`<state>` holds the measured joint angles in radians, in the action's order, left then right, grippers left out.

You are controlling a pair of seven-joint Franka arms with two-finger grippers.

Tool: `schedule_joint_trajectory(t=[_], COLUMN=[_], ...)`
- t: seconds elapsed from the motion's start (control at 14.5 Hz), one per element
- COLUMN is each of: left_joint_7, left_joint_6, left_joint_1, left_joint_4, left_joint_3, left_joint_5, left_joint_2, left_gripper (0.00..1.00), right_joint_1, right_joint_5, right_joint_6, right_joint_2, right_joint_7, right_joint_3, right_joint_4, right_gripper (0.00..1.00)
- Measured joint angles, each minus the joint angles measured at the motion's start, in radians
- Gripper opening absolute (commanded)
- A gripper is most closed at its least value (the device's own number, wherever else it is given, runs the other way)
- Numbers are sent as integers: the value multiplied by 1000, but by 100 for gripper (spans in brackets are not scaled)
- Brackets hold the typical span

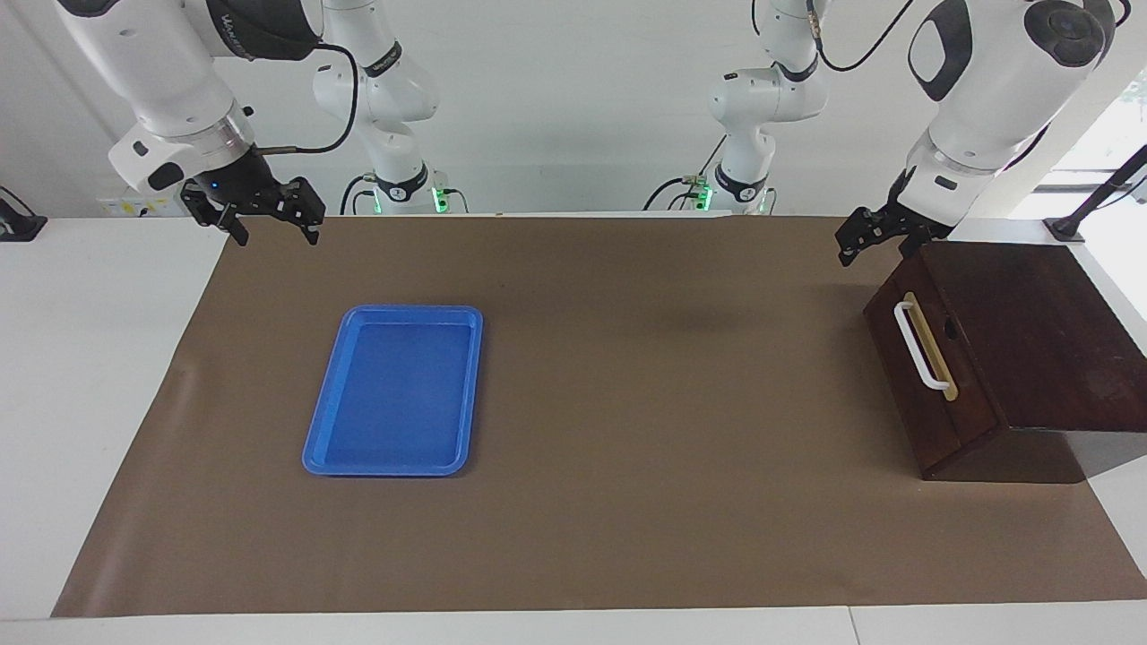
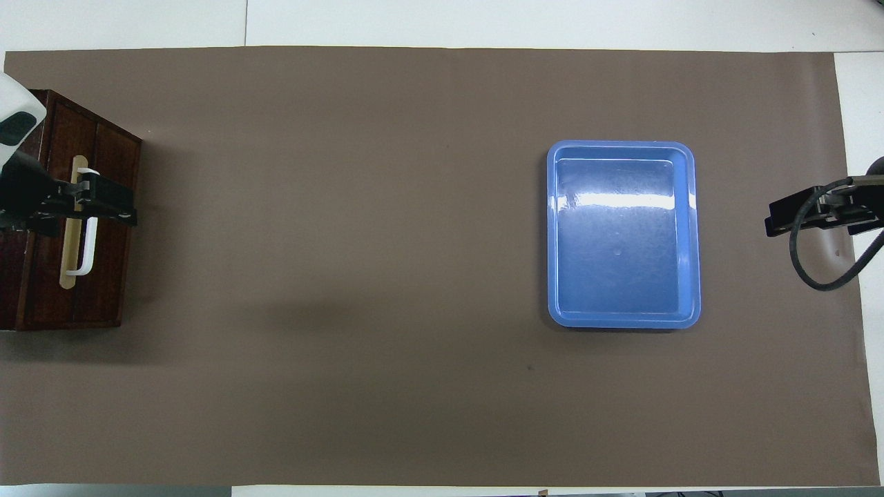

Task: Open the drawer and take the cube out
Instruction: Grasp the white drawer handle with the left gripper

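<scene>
The drawer (image 1: 927, 358) is sitting shut in its dark wooden box (image 1: 1030, 340) at the left arm's end of the desk (image 1: 81, 358), white handle (image 1: 918, 345) facing the blue tray (image 1: 394, 390); the cube is not showing. The left gripper (image 1: 883, 235) is hovering open over the box's handle side. The right gripper (image 1: 273, 215) is hanging open above the brown mat's (image 1: 627, 403) edge, waiting.
</scene>
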<state>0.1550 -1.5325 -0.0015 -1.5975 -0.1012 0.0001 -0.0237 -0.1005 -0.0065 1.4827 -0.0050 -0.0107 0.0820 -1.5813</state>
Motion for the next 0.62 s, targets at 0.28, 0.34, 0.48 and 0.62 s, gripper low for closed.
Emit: schedule_joint_trajectory(t=[0.28,0.34,0.48,0.62], left_joint_7=[-3,-6,-34,-93], left_joint_6=[-5,-9,-45,-90], left_joint_1=[0,0,-1,-7], left_joint_4=[0,0,-5,-25], left_joint_3=[-1,-1,-3,-6], left_joint_5=[0,0,8,79], left_joint_2=[0,0,0,-1], left_gripper=[100,100,100,100], right_joint_1=[0,0,0,0], right_joint_5=[0,0,0,0], right_joint_6=[0,0,0,0], right_joint_2=[0,0,0,0], right_joint_7=[0,0,0,0], right_joint_3=[0,0,0,0], right_joint_4=[0,0,0,0], right_gripper=[100,100,100,100])
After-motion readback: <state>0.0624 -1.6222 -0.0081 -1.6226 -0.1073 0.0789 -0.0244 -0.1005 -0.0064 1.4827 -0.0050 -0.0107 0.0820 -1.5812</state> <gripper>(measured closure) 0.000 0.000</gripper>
